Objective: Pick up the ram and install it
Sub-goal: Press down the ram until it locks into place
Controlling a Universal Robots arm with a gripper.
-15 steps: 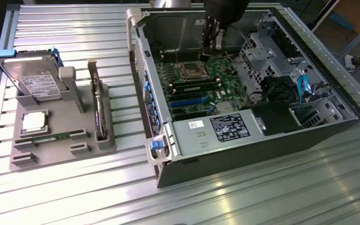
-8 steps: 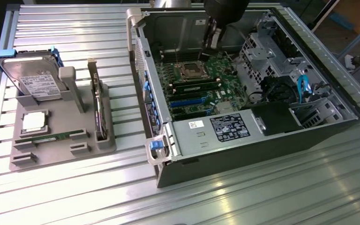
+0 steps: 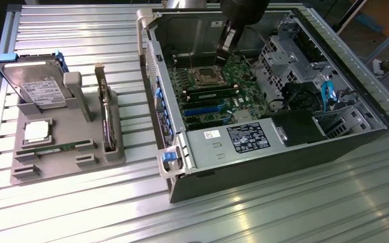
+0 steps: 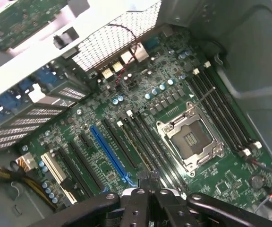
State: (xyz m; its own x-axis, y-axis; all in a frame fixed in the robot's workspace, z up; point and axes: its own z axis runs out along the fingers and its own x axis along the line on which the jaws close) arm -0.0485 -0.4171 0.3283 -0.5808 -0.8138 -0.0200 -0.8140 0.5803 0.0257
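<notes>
An expansion card, a long thin board, stands on edge in the grey fixture (image 3: 66,162) at the exterior view's left. The ram, a shorter green stick (image 3: 52,148), lies flat at that fixture's front. My gripper (image 3: 223,53) hangs inside the open computer case (image 3: 262,167), above the motherboard (image 3: 211,109) near the empty processor socket (image 3: 204,76). Another green stick (image 3: 211,94) sits in a slot below that socket. In the wrist view my gripper (image 4: 148,194) is shut over the end of the memory slots (image 4: 143,142), beside the socket (image 4: 190,139). Nothing is pinched between the fingers.
On the fixture also stand a silver hard drive (image 3: 40,91) in a blue frame and a square silver processor (image 3: 36,130). The case walls, a drive cage (image 3: 282,55), black cables (image 3: 296,98) and the power supply (image 3: 245,137) crowd the board.
</notes>
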